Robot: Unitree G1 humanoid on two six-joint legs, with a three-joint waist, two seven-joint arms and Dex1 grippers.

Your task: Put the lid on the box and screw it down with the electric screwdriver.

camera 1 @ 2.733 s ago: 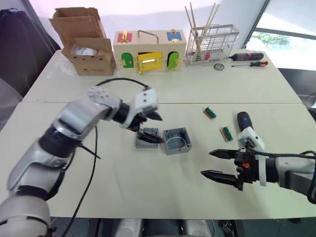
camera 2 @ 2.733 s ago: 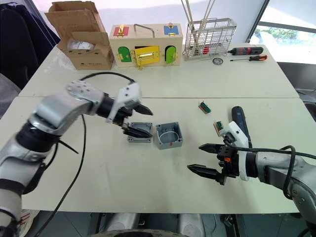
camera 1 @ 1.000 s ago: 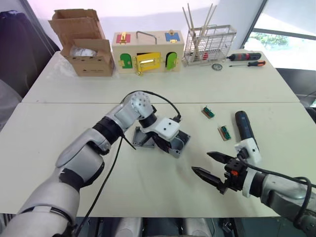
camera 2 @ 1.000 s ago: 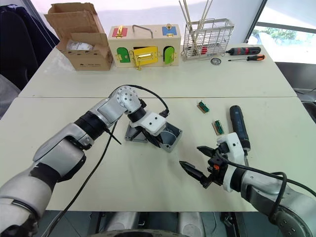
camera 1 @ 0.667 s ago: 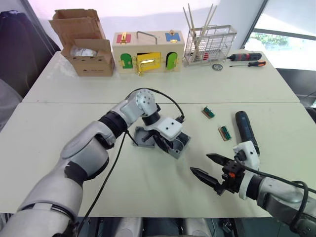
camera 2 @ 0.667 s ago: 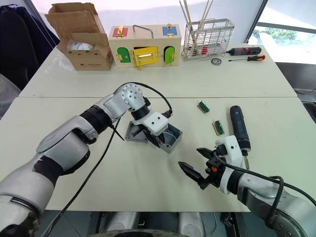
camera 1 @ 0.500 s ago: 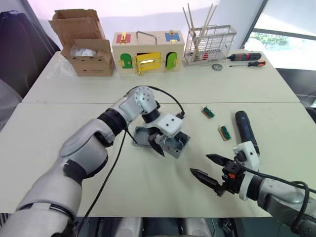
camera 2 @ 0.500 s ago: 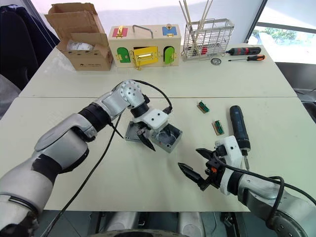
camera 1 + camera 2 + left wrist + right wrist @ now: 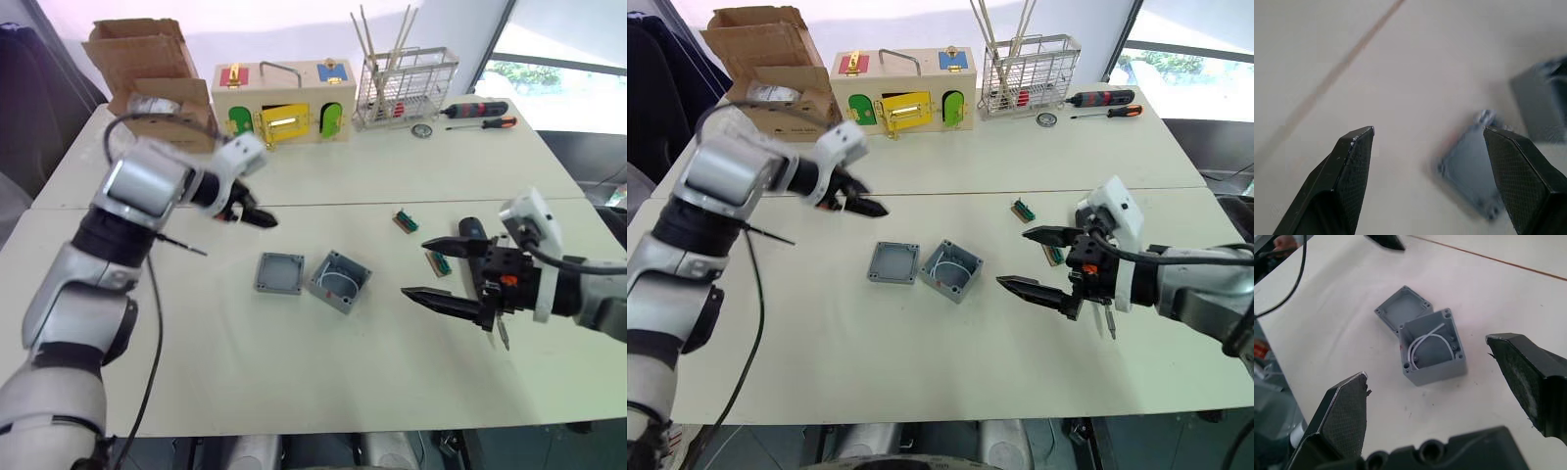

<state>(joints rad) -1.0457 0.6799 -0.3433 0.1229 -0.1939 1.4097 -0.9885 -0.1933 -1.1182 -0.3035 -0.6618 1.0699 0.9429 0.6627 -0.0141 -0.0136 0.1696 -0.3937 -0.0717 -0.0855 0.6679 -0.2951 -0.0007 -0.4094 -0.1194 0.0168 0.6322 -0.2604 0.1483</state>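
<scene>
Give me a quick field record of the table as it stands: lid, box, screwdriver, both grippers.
lid: lies flat on the table, off the box, hollow side up, beside the box on the robot's left
box: open, a white wire curled inside
electric screwdriver: lies on the table behind the right gripper, mostly hidden
left gripper: jaws open, holding nothing, raised above the table, away from the lid
right gripper: jaws wide open, holding nothing, facing the box
task state: lid not yet on the box
</scene>
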